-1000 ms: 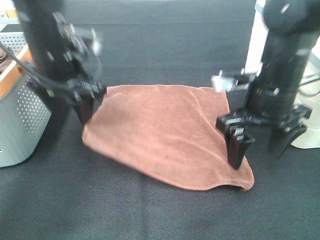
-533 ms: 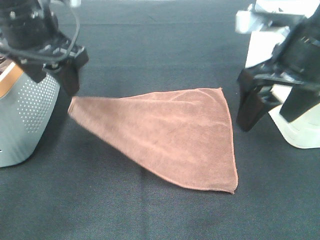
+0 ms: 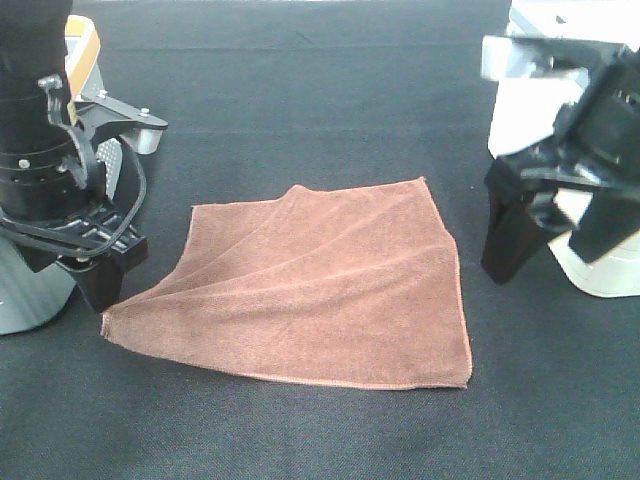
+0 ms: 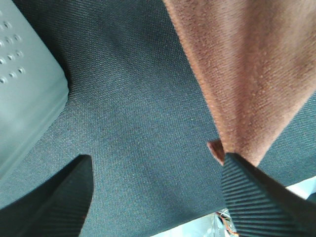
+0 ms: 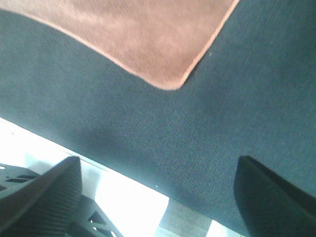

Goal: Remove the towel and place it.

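Observation:
The rust-brown towel [image 3: 320,290] lies spread on the black table, with soft folds fanning from its near-left corner. My left gripper [image 3: 100,298] stands low at that corner. In the left wrist view the left gripper [image 4: 158,197] is partly open, and the towel's corner [image 4: 232,89] touches the inner side of one finger [image 4: 252,192]. My right gripper [image 3: 550,255] is open and empty, above the table just right of the towel's right edge. In the right wrist view the right gripper [image 5: 163,197] shows wide-apart fingers, with a towel corner [image 5: 148,39] lying flat beyond them.
A grey perforated basket [image 3: 25,300] stands at the left edge, mostly hidden by the left arm; its wall shows in the left wrist view [image 4: 24,89]. A white object [image 3: 600,270] stands at the right edge behind the right gripper.
The left gripper moved toward the front, pulling the towel's left corner with it, and the towel now lies wider. The right gripper, at the towel a second ago, stands beside it, open.

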Available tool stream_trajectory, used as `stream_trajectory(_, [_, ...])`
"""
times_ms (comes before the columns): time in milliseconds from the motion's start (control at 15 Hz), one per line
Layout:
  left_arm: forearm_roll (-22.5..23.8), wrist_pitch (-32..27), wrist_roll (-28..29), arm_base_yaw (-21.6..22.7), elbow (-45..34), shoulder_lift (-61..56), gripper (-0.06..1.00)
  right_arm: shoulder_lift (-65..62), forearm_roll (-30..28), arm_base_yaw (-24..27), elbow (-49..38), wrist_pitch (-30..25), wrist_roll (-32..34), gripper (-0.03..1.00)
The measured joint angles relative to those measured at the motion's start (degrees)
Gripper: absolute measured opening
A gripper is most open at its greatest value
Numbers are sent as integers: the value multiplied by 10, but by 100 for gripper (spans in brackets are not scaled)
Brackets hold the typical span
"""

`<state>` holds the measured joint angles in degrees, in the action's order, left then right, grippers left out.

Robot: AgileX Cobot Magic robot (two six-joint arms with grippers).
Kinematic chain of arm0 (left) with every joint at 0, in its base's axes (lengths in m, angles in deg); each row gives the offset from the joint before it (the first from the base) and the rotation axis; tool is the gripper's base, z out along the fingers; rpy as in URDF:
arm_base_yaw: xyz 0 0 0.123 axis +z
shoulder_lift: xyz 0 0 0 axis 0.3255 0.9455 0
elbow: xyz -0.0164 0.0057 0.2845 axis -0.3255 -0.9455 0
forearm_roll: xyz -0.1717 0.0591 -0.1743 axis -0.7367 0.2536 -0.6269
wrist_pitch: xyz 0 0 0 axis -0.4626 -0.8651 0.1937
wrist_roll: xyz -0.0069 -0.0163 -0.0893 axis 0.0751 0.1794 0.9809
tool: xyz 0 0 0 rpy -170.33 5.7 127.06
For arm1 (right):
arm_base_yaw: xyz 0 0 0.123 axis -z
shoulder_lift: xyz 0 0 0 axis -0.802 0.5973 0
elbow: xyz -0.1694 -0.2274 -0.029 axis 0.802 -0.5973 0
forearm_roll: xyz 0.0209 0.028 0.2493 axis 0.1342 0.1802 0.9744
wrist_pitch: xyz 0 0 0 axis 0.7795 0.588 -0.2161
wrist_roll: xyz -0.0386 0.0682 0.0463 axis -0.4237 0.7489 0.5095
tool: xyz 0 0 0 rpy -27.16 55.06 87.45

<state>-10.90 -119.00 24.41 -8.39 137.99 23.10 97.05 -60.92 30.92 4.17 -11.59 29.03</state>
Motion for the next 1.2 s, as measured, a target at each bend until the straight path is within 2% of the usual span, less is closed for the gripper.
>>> stream_trajectory(133, [-21,-4,1,3,39,0,69,0,0,0,-5,2,0,79])
stream_trajectory(267, [-26,8,2,5,89,-8,69,0,0,0,-5,4,0,79])
stream_trajectory(333, [-26,8,2,5,89,-8,69,0,0,0,-5,4,0,79])
stream_trajectory(600, [-28,29,30,5,201,-17,69,0,0,0,-5,5,0,79])
stream_trajectory(733, [-29,38,32,5,207,-17,69,0,1,0,-5,10,0,79])
stream_trajectory(933, [-61,66,32,5,174,37,69,0,1,0,-5,17,0,79])
stream_trajectory(1133, [-72,58,21,5,168,66,69,0,0,0,-5,17,0,79])
stream_trajectory(1200, [-69,38,16,5,175,56,69,0,-1,0,-5,17,0,79])
